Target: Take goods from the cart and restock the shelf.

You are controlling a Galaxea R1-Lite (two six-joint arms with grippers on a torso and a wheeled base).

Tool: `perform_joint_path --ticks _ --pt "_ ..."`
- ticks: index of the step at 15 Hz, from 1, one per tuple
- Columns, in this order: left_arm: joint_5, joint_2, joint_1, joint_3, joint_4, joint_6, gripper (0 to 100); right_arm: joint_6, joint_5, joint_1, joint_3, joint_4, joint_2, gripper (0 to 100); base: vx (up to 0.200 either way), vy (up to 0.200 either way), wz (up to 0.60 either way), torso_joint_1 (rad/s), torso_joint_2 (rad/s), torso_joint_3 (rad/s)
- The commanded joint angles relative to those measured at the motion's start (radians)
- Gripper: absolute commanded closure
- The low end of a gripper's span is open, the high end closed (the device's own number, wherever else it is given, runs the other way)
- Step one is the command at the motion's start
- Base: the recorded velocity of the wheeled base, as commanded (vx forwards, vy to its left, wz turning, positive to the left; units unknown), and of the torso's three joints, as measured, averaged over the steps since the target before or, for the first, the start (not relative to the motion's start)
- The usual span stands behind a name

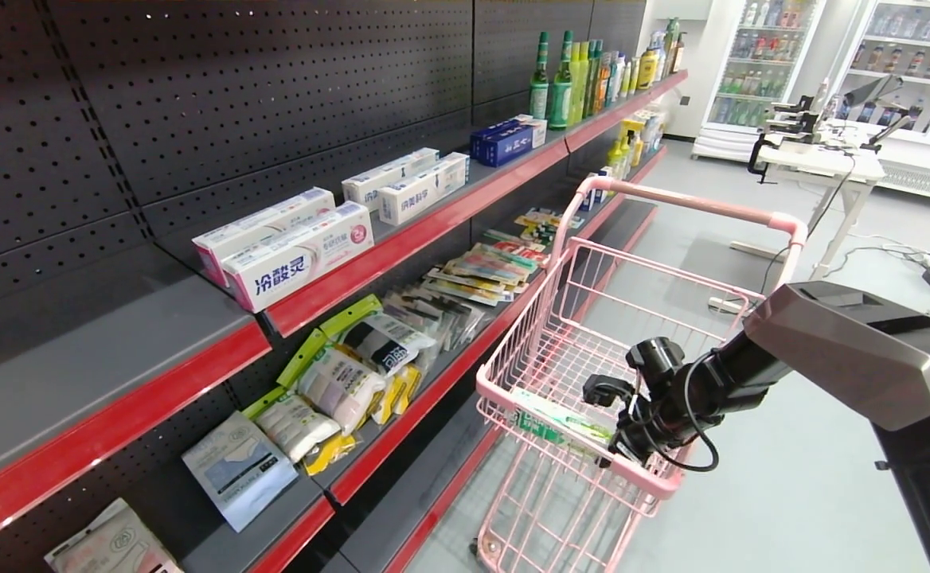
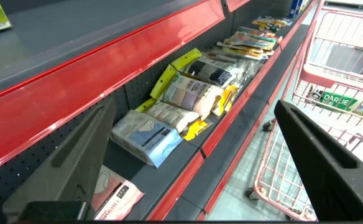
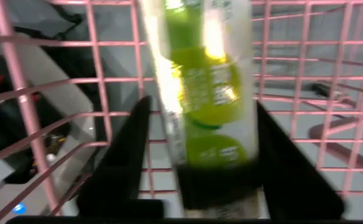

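A pink wire cart [image 1: 676, 203] stands beside the red-edged shelf [image 1: 115, 430]. My right gripper [image 1: 620, 446] is down inside the cart's near corner, closing around a green and white toothpaste box [image 1: 560, 418]. In the right wrist view the box [image 3: 206, 81] lies between the two dark fingers [image 3: 128, 149], with the gripper [image 3: 201, 104] still partly open around it above the cart's wire floor. My left gripper [image 2: 194, 109] hangs open and empty by the lower shelf, left of the cart [image 2: 306, 56]; the box [image 2: 340, 101] shows in the basket beyond it.
Toothpaste boxes [image 1: 298, 251] line the upper shelf, with bare grey shelf [image 1: 75, 350] to their left. Soft packets [image 1: 338, 382] and flat packs [image 1: 473, 274] fill the middle shelf. Bottles [image 1: 560, 79] stand farther along. A white table [image 1: 823, 163] and coolers stand behind.
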Motion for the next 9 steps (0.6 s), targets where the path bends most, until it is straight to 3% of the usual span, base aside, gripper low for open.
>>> perform_joint_path --ticks 1,9 --pt "0.0 0.0 0.0 0.0 0.0 0.0 0 0.005 0.002 -0.001 0.001 0.0 -0.001 100 0.0 0.0 0.0 0.0 0.0 0.0" --pt "0.0 0.0 0.0 0.0 0.0 0.0 0 0.097 0.005 -0.009 0.056 -0.003 -0.136 100 0.0 0.0 0.0 0.0 0.0 0.0"
